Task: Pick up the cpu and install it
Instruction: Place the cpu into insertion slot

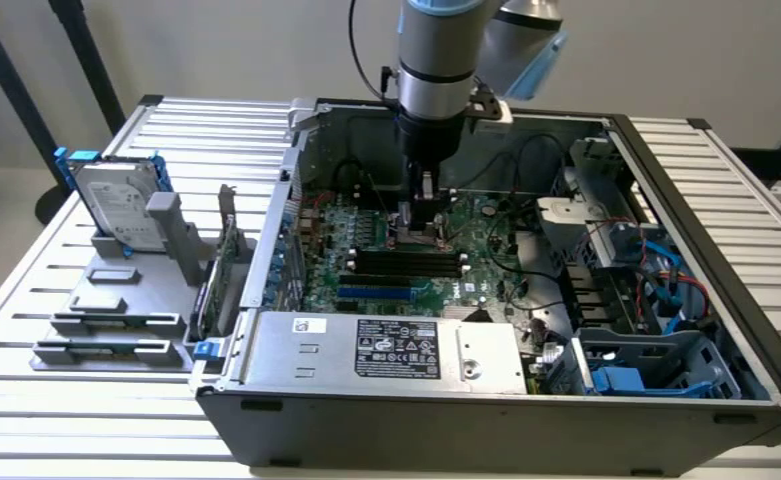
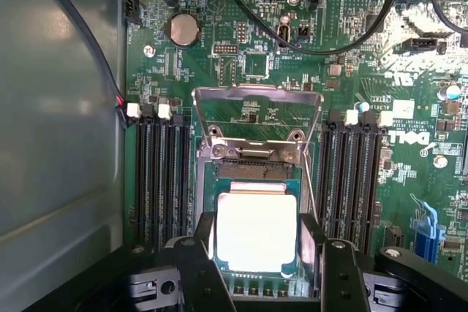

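Slatted metal table by a pale wall, open computer case on top; cpu is held over the motherboard, clenched by the gripper.

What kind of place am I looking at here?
Probably a robotics test bench for computer assembly: an open computer case on a slatted table, the gripper at the cpu, a hard drive alongside.

I log the cpu as a small square chip, silver top glaring bright, held between the gripper's fingers above the open motherboard socket.
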You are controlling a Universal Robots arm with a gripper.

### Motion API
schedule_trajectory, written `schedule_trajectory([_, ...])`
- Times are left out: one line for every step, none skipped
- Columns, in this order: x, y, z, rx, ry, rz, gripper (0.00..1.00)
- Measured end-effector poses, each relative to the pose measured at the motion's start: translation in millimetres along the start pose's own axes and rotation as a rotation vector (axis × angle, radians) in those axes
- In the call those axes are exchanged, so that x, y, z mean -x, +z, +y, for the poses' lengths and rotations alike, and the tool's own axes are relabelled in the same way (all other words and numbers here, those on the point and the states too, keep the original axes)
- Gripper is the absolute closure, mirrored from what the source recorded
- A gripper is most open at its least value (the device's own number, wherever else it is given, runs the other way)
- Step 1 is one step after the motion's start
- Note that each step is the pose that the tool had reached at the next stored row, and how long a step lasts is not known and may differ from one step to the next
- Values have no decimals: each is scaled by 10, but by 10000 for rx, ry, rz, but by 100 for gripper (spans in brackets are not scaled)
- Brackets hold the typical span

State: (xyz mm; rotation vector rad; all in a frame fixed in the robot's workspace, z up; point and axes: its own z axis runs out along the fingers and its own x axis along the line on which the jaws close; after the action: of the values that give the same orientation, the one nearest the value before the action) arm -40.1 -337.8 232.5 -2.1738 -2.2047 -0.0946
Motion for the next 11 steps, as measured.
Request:
schedule_trajectory([0, 7, -5, 33, 2, -1, 45])
schedule_trajectory([0, 10, -7, 43, 3, -4, 45])
schedule_trajectory([0, 9, -7, 43, 3, -5, 45])
schedule_trajectory([0, 9, -7, 42, 3, -6, 45])
schedule_trajectory([0, 9, -7, 42, 3, -6, 45])
schedule_trajectory([0, 11, -8, 43, 13, -6, 45])
schedule_trajectory([0, 16, -9, 48, 56, -3, 45])
schedule_trajectory([1, 22, -9, 51, 128, -6, 45])
schedule_trajectory([2, 28, -10, 55, 209, -8, 45])
schedule_trajectory([2, 36, -10, 61, 298, -9, 45])
schedule_trajectory([3, 46, -11, 68, 416, -12, 45])
